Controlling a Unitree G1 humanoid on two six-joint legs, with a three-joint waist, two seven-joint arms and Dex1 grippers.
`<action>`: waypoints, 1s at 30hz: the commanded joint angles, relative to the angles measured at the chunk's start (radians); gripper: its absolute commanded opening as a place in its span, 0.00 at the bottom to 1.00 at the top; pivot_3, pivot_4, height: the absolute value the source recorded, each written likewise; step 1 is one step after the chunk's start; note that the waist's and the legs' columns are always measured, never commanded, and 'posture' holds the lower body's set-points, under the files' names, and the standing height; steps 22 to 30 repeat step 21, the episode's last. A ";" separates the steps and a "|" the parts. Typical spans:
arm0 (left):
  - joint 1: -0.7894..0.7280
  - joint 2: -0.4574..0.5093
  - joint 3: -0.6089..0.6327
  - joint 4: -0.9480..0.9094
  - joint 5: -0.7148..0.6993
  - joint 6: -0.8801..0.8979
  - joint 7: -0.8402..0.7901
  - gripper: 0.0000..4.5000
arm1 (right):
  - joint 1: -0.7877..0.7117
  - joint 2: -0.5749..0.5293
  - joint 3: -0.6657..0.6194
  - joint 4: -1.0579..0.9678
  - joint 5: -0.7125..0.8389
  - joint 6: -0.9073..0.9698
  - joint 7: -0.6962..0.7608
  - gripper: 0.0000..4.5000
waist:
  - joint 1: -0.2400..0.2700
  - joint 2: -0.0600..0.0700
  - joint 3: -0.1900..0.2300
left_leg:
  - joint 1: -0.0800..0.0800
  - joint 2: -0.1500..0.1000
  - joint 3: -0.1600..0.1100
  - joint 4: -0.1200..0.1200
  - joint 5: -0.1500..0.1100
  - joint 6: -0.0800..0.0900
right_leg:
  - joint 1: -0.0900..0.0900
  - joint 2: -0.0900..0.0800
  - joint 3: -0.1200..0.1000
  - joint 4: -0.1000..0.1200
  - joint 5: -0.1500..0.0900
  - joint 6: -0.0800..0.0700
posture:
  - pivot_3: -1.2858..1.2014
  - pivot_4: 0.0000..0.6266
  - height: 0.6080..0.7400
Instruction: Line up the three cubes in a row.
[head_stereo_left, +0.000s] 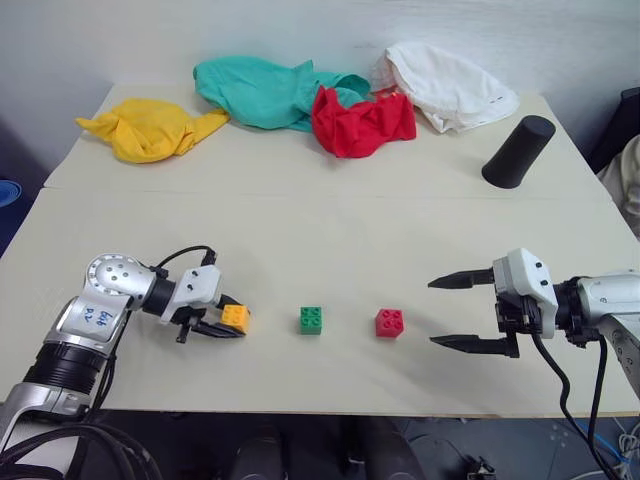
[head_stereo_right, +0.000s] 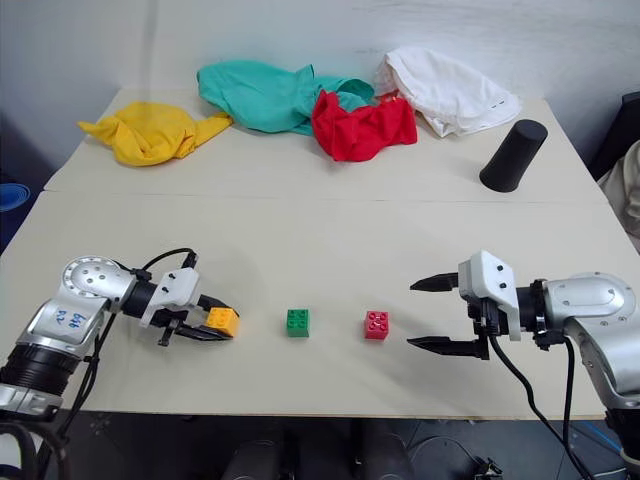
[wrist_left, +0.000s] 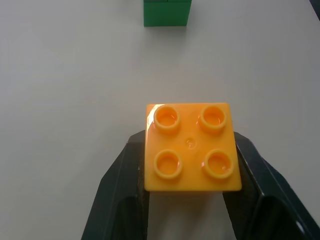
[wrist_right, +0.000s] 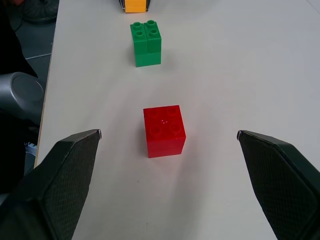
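- The green cube (head_stereo_left: 311, 319) sits studs-up on the desk (head_stereo_left: 330, 230), near the front edge; everything below is placed from it.
- The orange cube (head_stereo_left: 235, 318) lies to the robot's left of the green cube, apart from it, roughly on the same line along the front edge.
- The left end effector (head_stereo_left: 228, 324) is closed on the orange cube: in the left wrist view one black finger (wrist_left: 125, 185) presses each side of the cube, studs facing up.
- The red cube (head_stereo_left: 389, 322) lies to the robot's right of the green cube, at about the same gap as the orange one, studs-up and free of any contact.
- In the right wrist view orange, green and red stand nearly in one line, the red one slightly turned against the green.
- The right end effector (head_stereo_left: 463, 312) is farther right than the red cube, pointing toward it with its jaws spread wide and nothing between them; the tips stop short of the red cube.
- Far behind the green cube, along the back of the desk, lie four cloths: yellow (head_stereo_left: 148, 128) to the left, teal (head_stereo_left: 262, 92) behind, red (head_stereo_left: 362, 122) just right of the teal and touching it, white (head_stereo_left: 448, 84) farther right.
- A black cylinder (head_stereo_left: 517, 151) stands upright on the desk, behind and well to the right of the green cube, near the white cloth.
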 joint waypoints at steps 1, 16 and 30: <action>-0.011 0.002 0.002 -0.012 0.006 0.008 -0.004 0.55 | -0.011 -0.024 -0.008 -0.004 -0.016 -0.034 0.016 1.00 | 0.000 0.000 0.000 | 0.000 0.000 0.000 0.000 0.000 0.000 | 0.000 0.000 0.000 0.000 0.000 0.000 | 0.52 0.24 1.00; 0.279 0.354 0.385 -0.238 -0.180 0.222 -0.079 1.00 | 0.078 -0.137 -0.112 0.155 0.026 -0.080 0.236 1.00 | -0.003 0.001 0.000 | -0.001 0.001 0.000 0.000 -0.001 0.001 | -0.001 0.000 0.001 -0.001 0.000 0.000 | 0.52 0.24 1.00; 0.409 0.376 0.539 -0.365 -0.253 0.294 -0.063 1.00 | 0.044 -0.126 -0.078 0.276 -0.022 -0.135 0.241 1.00 | -0.001 0.001 0.001 | 0.001 0.000 0.000 0.000 -0.001 0.001 | 0.002 -0.001 0.001 -0.001 0.000 0.000 | 0.52 0.24 1.00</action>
